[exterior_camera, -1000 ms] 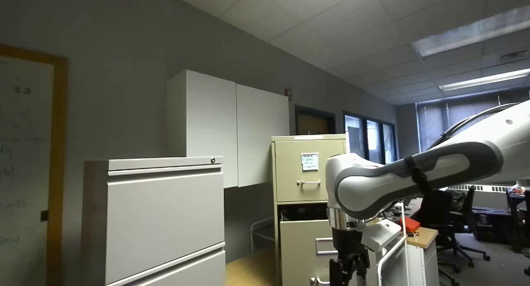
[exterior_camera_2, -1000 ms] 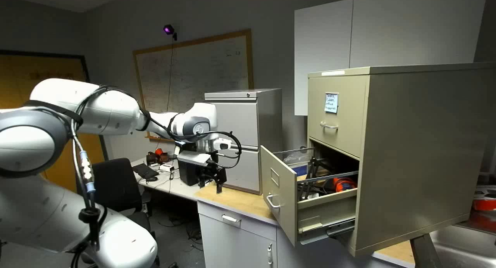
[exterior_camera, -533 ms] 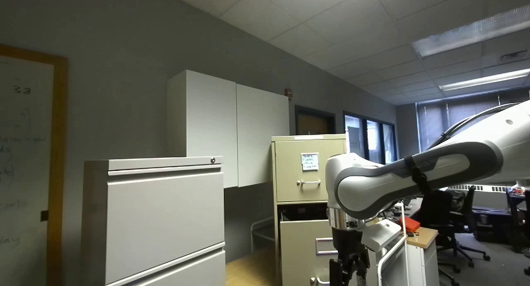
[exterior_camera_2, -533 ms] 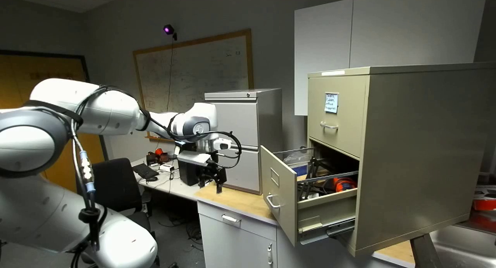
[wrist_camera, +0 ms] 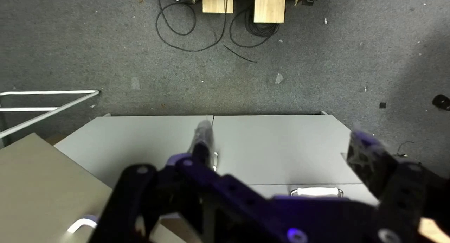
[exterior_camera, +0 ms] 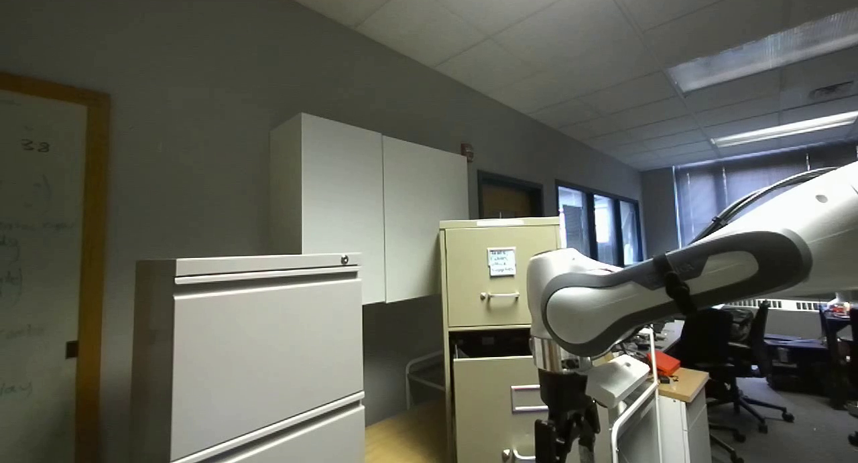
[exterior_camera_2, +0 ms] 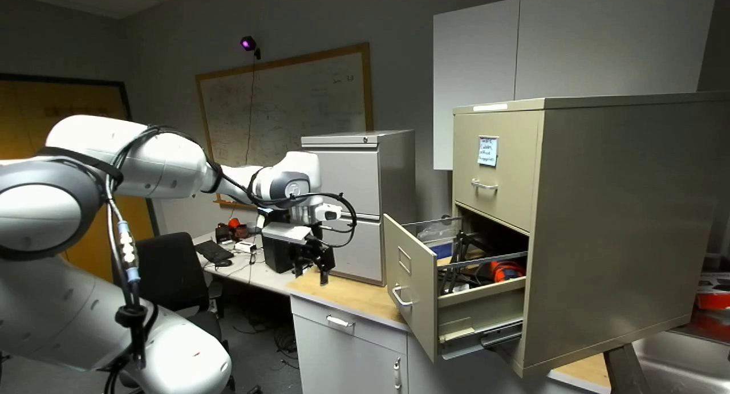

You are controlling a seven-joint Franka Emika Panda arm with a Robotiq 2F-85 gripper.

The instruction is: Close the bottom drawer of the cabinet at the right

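Observation:
The bottom drawer (exterior_camera_2: 412,285) of the cream-beige cabinet (exterior_camera_2: 616,223) stands pulled well out, with tools and cables inside. Its front has a metal handle (exterior_camera_2: 401,296) and a label frame. In an exterior view the drawer front (exterior_camera: 489,416) is partly hidden behind my arm, and the cabinet (exterior_camera: 499,269) rises above it. In the wrist view the drawer front (wrist_camera: 45,186) fills the lower left. My gripper (exterior_camera_2: 311,271) points down, apart from the drawer, in front and to the left of its face. In the wrist view the gripper (wrist_camera: 281,130) is open, with nothing between its fingers.
A light-grey cabinet (exterior_camera_2: 345,177) stands on the wooden counter (exterior_camera_2: 351,291) behind my gripper. Below are grey base cupboards (wrist_camera: 281,148) with white handles. A white metal rail (exterior_camera: 635,409) stands beside the drawer. A sink (exterior_camera_2: 684,360) lies right of the cabinet.
My arm and gripper have shifted only very slightly toward the drawer. The drawer has not moved.

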